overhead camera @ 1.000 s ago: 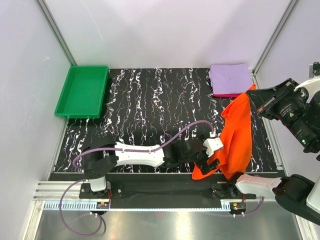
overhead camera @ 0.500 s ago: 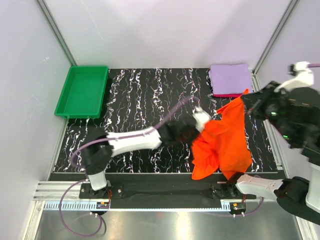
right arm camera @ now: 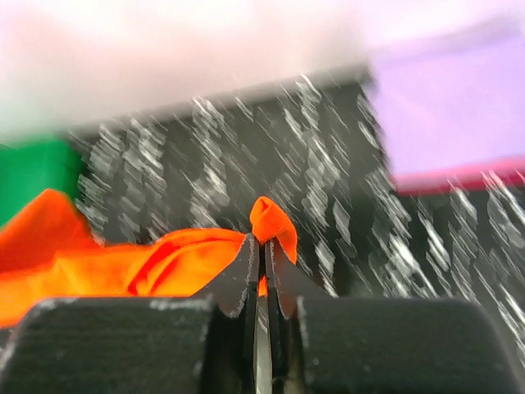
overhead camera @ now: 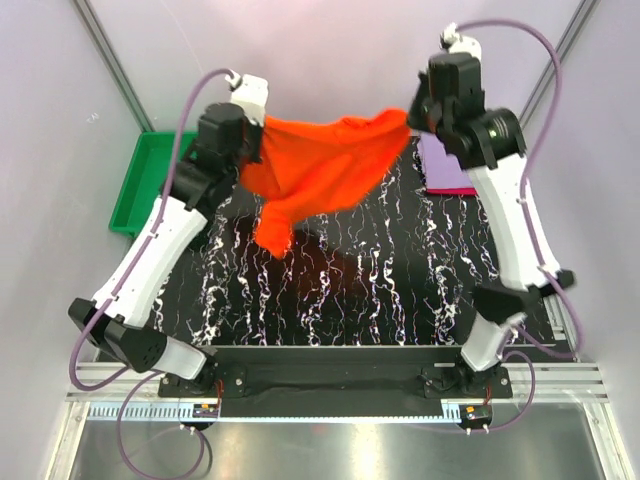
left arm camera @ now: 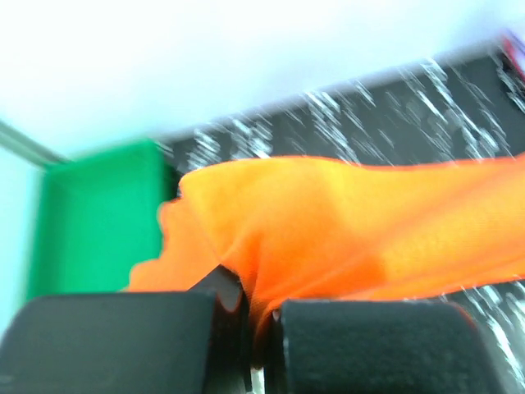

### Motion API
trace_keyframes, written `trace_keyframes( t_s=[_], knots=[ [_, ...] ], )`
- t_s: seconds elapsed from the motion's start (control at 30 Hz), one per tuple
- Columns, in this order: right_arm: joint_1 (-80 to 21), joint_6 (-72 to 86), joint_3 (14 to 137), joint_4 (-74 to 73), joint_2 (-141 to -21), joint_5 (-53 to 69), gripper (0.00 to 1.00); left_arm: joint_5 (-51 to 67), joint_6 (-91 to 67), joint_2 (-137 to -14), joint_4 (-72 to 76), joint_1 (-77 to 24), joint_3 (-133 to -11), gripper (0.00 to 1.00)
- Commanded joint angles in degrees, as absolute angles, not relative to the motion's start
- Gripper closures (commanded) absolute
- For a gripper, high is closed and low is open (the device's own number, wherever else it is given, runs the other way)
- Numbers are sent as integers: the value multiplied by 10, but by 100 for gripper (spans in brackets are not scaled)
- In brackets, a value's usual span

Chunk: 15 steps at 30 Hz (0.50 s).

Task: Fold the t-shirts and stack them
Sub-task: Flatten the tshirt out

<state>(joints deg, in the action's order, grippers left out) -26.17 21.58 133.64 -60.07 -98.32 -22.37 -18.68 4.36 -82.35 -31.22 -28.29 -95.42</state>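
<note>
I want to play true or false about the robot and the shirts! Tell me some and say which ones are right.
1. The left gripper and the right gripper both pinch the orange shirt. True.
2. The orange shirt lies flat on the table. False: it hangs in the air, stretched between the two grippers.
3. The purple shirt is inside the green tray. False: it sits folded on the table, far from the tray.
4. The purple shirt lies on top of a pink shirt. True.

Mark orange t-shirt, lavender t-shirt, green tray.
orange t-shirt (overhead camera: 320,170): top external view, middle of the spread cloth.
lavender t-shirt (right arm camera: 451,115): right wrist view, folded top face.
green tray (overhead camera: 135,192): top external view, bare floor.
</note>
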Motion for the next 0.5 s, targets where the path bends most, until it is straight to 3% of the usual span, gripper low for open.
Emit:
trace_keyframes(
  t_s=[0.0, 0.03, 0.1, 0.3, 0.47],
  knots=[
    [-251, 187, 1550, -570, -1033, -152, 100, -259, 124, -837, -294, -265, -1026, 100],
    [-251, 196, 1626, -582, -1063, -139, 100, -259, 131, -834, -291, -265, -1034, 98],
    [-251, 211, 1619, -584, -1054, -113, 100, -257, 142, -817, -291, -265, -1032, 93],
    [-251, 264, 1139, -499, -792, -91, 100, -236, 135, -737, -303, -265, -864, 92],
    [-251, 332, 928, -575, -647, -99, 100, -142, 26, -628, -348, -267, -695, 93]
  ],
)
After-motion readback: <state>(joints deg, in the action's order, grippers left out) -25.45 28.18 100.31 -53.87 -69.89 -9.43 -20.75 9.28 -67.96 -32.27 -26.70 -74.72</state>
